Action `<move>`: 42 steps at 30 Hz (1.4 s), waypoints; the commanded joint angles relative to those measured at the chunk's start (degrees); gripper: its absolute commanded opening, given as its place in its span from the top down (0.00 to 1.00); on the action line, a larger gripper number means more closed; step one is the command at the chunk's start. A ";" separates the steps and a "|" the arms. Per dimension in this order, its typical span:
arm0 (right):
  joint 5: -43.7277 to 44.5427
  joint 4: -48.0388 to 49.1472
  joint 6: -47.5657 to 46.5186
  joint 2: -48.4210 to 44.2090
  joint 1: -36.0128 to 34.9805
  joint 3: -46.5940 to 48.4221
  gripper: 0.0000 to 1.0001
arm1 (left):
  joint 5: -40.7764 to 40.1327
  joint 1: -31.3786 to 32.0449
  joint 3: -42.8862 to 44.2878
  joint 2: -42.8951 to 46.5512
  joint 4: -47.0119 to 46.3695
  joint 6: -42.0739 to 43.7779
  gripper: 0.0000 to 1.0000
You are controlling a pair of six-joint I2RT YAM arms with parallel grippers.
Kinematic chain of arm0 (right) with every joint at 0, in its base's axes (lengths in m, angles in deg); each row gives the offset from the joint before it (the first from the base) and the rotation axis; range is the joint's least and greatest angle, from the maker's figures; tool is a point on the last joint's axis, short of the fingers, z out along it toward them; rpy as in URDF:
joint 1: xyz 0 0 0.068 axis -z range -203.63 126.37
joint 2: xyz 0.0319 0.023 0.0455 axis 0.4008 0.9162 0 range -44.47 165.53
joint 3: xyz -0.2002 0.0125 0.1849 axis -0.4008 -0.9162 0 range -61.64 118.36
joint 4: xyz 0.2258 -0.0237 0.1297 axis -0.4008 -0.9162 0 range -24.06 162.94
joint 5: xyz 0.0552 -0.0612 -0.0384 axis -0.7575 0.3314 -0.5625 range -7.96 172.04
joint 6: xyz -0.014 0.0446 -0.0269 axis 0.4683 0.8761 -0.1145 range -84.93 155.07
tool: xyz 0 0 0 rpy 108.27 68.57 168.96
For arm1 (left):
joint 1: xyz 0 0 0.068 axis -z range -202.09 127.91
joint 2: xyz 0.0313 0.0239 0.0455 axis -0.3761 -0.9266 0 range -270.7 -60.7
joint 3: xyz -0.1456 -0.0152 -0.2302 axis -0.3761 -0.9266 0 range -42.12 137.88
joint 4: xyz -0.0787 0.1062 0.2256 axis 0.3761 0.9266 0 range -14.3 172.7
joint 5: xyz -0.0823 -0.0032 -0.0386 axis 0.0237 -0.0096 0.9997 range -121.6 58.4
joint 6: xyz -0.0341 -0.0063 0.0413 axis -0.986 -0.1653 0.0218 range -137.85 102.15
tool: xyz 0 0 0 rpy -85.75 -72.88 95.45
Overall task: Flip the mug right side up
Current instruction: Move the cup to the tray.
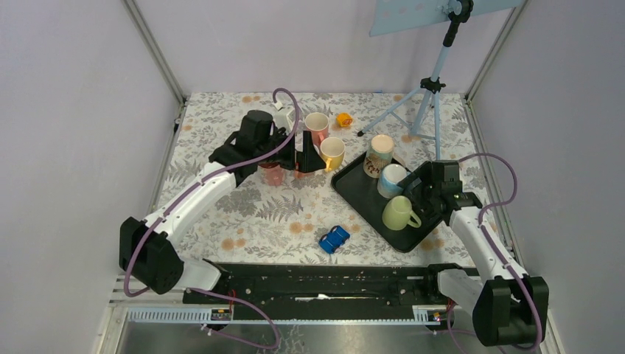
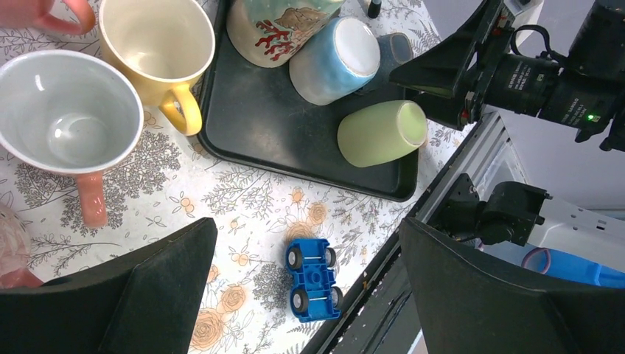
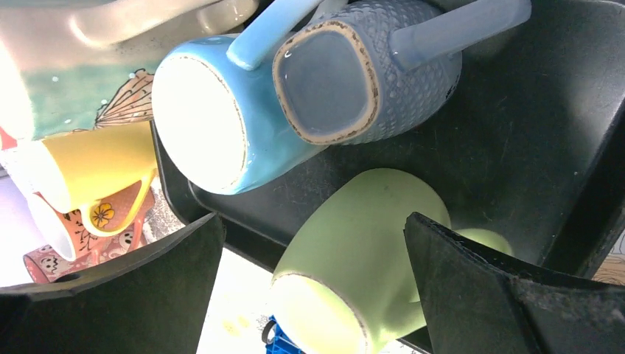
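Observation:
On the black tray (image 1: 352, 184), several mugs stand base up. They are a pale green mug (image 1: 399, 213), a light blue mug (image 1: 393, 179) and a textured grey-blue mug (image 3: 368, 70). A cream and teal patterned mug (image 1: 380, 151) also stands base up at the tray's far end. My right gripper (image 1: 417, 198) is open. Its fingers straddle the green mug (image 3: 361, 251) without touching it. My left gripper (image 1: 304, 161) is open and empty. It hangs over the table by the yellow mug (image 1: 332, 151), and the left wrist view shows only the table and a toy car between its fingers.
An upright white mug with a pink handle (image 2: 68, 118) and the yellow mug (image 2: 158, 44) stand left of the tray (image 2: 273, 125). A blue toy car (image 1: 334, 239) lies wheels up near the front rail. A tripod (image 1: 431, 92) and a small orange toy (image 1: 344, 119) are at the back.

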 commanded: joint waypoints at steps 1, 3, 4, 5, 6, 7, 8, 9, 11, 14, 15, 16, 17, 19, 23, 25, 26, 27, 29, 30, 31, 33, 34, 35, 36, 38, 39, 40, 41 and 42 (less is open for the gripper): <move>3.21 -1.55 2.32 -2.87 -1.21 -0.64 0.00 | -0.73 -0.10 -2.17 2.80 -4.52 -0.43 0.01; 4.24 -2.93 1.87 -4.11 -1.21 -0.15 0.00 | -0.91 -0.05 -2.64 3.06 -4.90 -0.48 0.01; 5.08 -3.75 1.56 -4.64 -1.15 0.36 0.00 | -0.97 -0.05 -2.60 3.13 -4.70 -0.38 0.01; 5.76 -4.56 1.25 -5.00 -1.19 1.19 0.00 | -1.01 -0.06 -2.58 3.31 -4.46 -0.23 0.01; 6.75 -5.66 0.62 -5.24 -1.14 2.32 0.00 | -1.15 -0.06 -2.85 3.56 -4.49 -0.18 0.01; 7.67 -6.60 -0.11 -5.39 -1.20 3.35 0.00 | -1.10 -0.11 -3.25 3.77 -4.75 -0.24 0.01; 8.62 -7.19 -1.10 -5.42 -1.21 4.39 0.00 | -0.98 -0.07 -3.42 3.85 -4.89 -0.19 0.01; 9.41 -7.65 -1.93 -5.30 -1.21 5.19 0.00 | -0.96 -0.05 -3.59 3.90 -4.89 -0.18 0.01; 9.53 -7.62 -3.88 -4.82 -1.21 6.21 0.00 | -0.89 -0.05 -4.05 3.96 -5.18 -0.25 0.01; 5.96 -5.24 -7.02 -4.45 -1.53 6.39 0.00 | -0.73 -0.06 -4.18 4.03 -5.59 -0.26 0.01; 5.58 -4.96 -7.94 -4.61 -2.10 6.41 0.00 | -0.63 -0.09 -4.13 4.01 -5.61 -0.26 0.01; 5.48 -4.96 -8.88 -4.72 -2.88 6.43 0.00 | -0.36 -0.11 -4.02 4.04 -5.68 -0.38 0.01; 4.80 -4.70 -9.55 -4.82 -3.60 6.19 0.00 | -0.06 -0.06 -4.14 4.10 -5.90 -0.62 0.01; 1.88 -3.42 -10.38 -4.37 -4.55 4.92 0.00 | 0.67 -0.07 -4.54 4.01 -6.57 -1.14 0.01; -1.07 -0.19 -10.67 -5.05 -7.42 1.40 0.00 | 0.45 -0.13 -4.68 4.33 -6.41 -0.94 0.01; -1.72 0.58 -10.38 -5.66 -8.82 0.21 0.00 | 0.12 -0.05 -4.46 4.68 -5.74 -0.63 0.01; -1.69 0.57 -10.24 -5.88 -9.65 -0.22 0.00 | 0.04 -0.10 -4.51 4.88 -5.66 -0.62 0.01; -1.61 0.54 -10.08 -6.13 -10.57 -0.56 0.00 | -0.09 -0.08 -4.51 5.06 -5.62 -0.62 0.01; -1.52 0.53 -9.39 -6.69 -12.12 -1.22 0.00 | -0.26 -0.07 -4.66 5.37 -5.68 -0.77 0.01; -1.39 0.37 -8.95 -6.90 -12.93 -1.38 0.00 | -0.31 -0.05 -4.65 5.44 -5.68 -0.79 0.01; -1.01 -0.04 -8.54 -7.13 -13.77 -1.40 0.00 | -0.39 -0.07 -4.64 5.41 -5.63 -0.71 0.01; 0.07 -0.86 -7.56 -7.69 -16.08 -1.51 0.00 | -0.72 -0.08 -4.67 5.69 -5.28 -0.62 0.01; 0.48 -0.99 -6.88 -8.00 -17.06 -1.76 0.00 | -0.80 -0.10 -4.68 5.74 -5.26 -0.54 0.01; 0.66 -1.14 -6.33 -8.21 -18.04 -2.11 0.00 | -0.83 -0.10 -4.68 5.81 -5.16 -0.53 0.01; 0.65 -1.25 -5.82 -8.04 -19.06 -2.14 0.00 | -0.80 -0.08 -4.68 5.79 -5.08 -0.53 0.01; 3.32 -1.55 -4.94 -7.52 -21.93 -1.96 0.00 | -0.93 -0.09 -4.69 5.92 -4.98 -0.53 0.01; 4.47 -1.84 -4.59 -7.06 -23.39 -1.60 0.00 | -0.92 -0.08 -4.72 5.92 -4.98 -0.48 0.01; 5.80 -2.20 -4.28 -6.52 -25.08 -1.20 0.00 | -1.01 -0.12 -4.72 5.92 -4.90 -0.48 0.01; 7.64 -2.72 -4.15 -5.72 -26.67 -0.62 0.00 | -1.02 -0.08 -4.69 5.92 -4.81 -0.52 0.01; 8.91 -3.42 -4.06 -4.88 -28.06 0.05 0.00 | -1.10 -0.09 -4.69 5.92 -4.80 -0.53 0.01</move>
